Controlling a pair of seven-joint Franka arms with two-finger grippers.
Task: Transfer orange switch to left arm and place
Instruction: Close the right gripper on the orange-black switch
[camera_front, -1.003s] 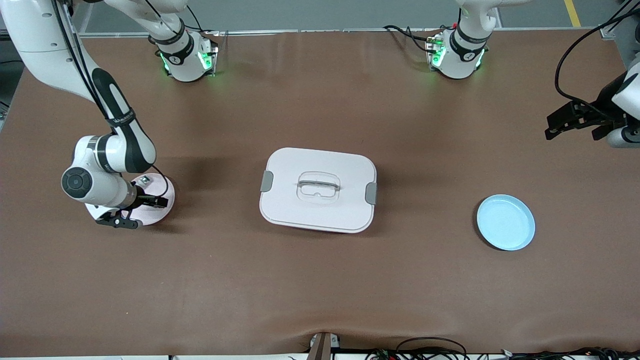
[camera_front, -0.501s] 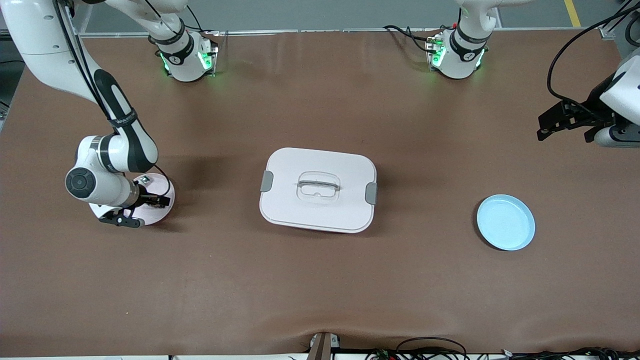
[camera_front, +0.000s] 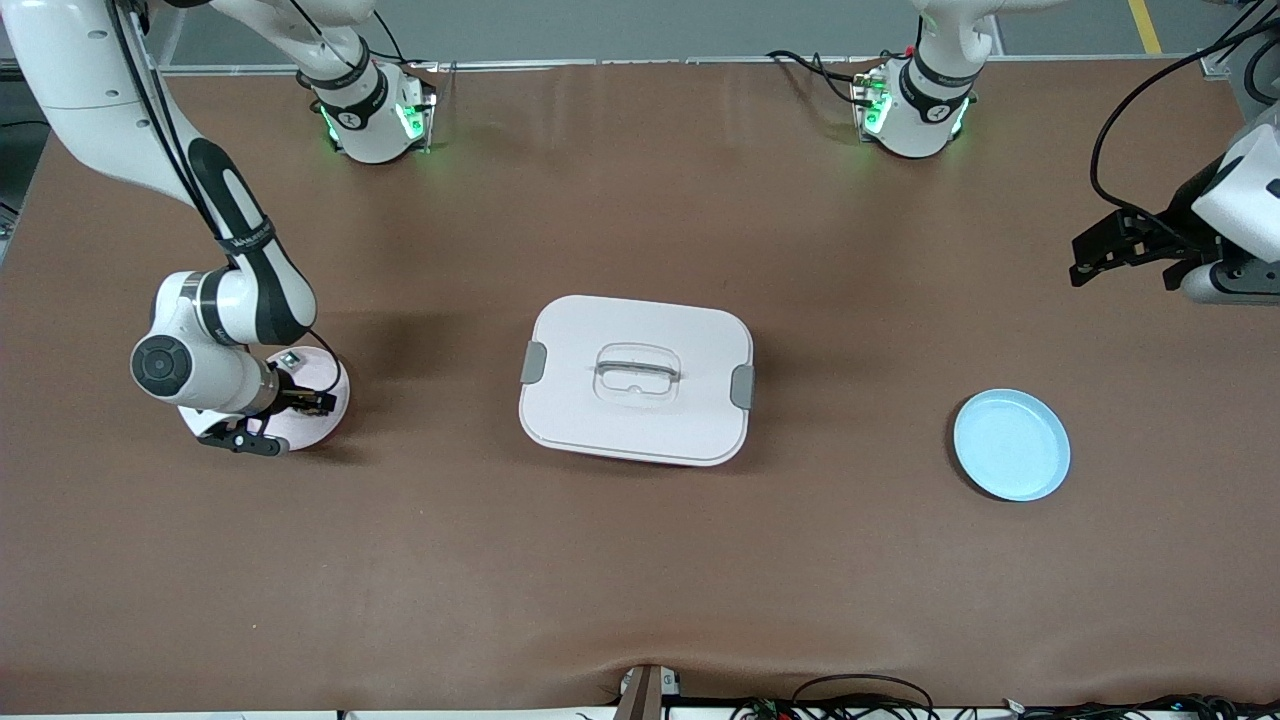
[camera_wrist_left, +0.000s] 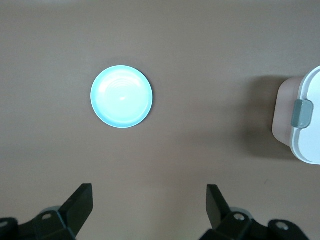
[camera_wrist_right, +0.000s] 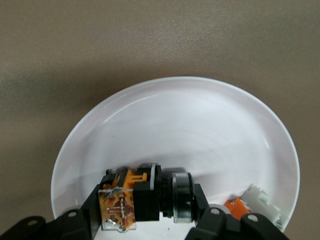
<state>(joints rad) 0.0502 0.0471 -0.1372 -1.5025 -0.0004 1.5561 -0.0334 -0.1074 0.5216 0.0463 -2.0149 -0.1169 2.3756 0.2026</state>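
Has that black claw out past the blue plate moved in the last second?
Yes. The left gripper has drifted slightly down the front view, toward the blue plate and away from the robot bases.

Brown table (camera_front: 640, 580), matte top, faintly wrinkled along the edge nearest the front camera. Directly on it, three things in a row from one end to the other, well apart from each other. White box (camera_front: 636, 380) at mid-table, lid on, grey clips on its two short sides, recessed handle in the lid. Pale pink plate (camera_front: 325, 400) toward the right arm's end, partly covered by the arm above it. Light blue plate (camera_front: 1011, 445) toward the left arm's end, slightly nearer to the front camera than the box. Both arm bases (camera_front: 372, 115) bolted along the edge farthest from that camera, green lights showing.
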